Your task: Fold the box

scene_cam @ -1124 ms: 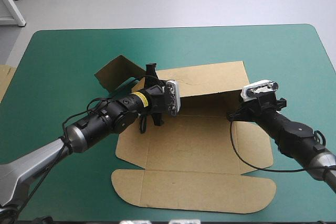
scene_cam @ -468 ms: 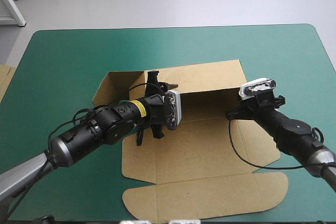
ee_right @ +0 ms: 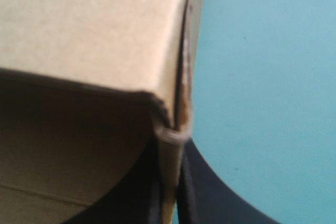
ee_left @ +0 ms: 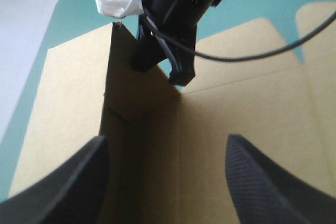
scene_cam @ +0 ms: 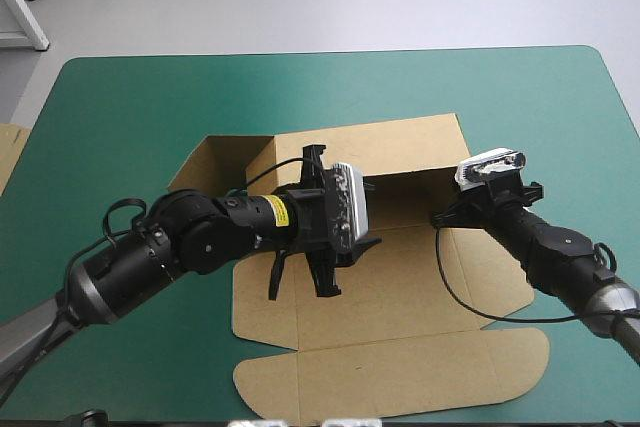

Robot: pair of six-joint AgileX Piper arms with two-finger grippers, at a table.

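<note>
Overhead, the brown box (scene_cam: 400,297) lies mid-way across the teal-green bench (scene_cam: 120,107), its far wall raised, and the left pincer (scene_cam: 345,262) hovers over its floor. Left wrist view: that pincer gapes wide (board beneath). Right wrist view: the right pincer (ee_right: 170,182) clamps the wall's right end.

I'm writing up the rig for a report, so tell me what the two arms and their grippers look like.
Both are black rounded segments, turning silver-grey toward the base. The left arm carries a yellow band; the right arm shows none. The left gripper and right gripper each have two broad, black, fin-shaped fingers.
</note>
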